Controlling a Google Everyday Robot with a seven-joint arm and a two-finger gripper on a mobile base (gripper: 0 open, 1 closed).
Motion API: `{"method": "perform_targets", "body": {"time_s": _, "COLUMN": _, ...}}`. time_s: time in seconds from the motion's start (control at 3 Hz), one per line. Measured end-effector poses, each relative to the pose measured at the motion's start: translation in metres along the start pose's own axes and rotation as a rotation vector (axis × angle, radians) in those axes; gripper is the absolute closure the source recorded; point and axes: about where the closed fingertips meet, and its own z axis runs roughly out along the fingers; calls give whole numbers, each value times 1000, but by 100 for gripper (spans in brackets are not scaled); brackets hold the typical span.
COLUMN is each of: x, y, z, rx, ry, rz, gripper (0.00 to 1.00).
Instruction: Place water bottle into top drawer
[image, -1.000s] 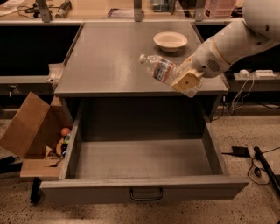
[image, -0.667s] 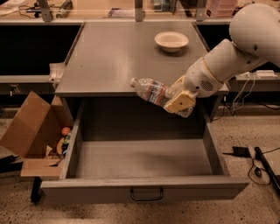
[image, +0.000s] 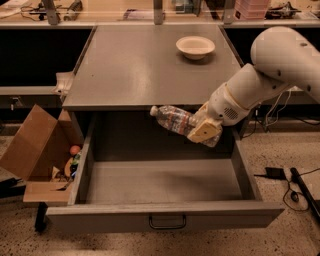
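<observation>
Right of centre in the frame, the white arm's tan-padded two-finger gripper (image: 203, 131) is clamped around the small clear ribbed plastic water bottle (image: 173, 119). The bottle lies nearly sideways with its white cap pointing left, hanging just above the wide grey metal top drawer (image: 165, 216). The drawer is pulled fully open, I'd guess so the bottle can be dropped in. The bottle's pale label shows reddish marks, but I can't read any words. A white bowl (image: 195, 47) sits upper centre on the grey tabletop (image: 145, 65).
</observation>
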Motion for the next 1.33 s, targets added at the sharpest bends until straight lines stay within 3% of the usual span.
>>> {"method": "perform_targets", "body": {"time_s": 0.67, "x": 66, "y": 0, "z": 76, "rx": -49, "ry": 113, "rz": 58, "gripper": 100}}
{"method": "perform_targets", "body": {"time_s": 1.0, "x": 90, "y": -10, "z": 111, "rx": -76, "ry": 126, "rz": 85, "gripper": 98}}
{"method": "perform_targets", "body": {"time_s": 1.33, "x": 101, "y": -19, "z": 128, "rx": -88, "ry": 122, "rz": 105, "gripper": 76}}
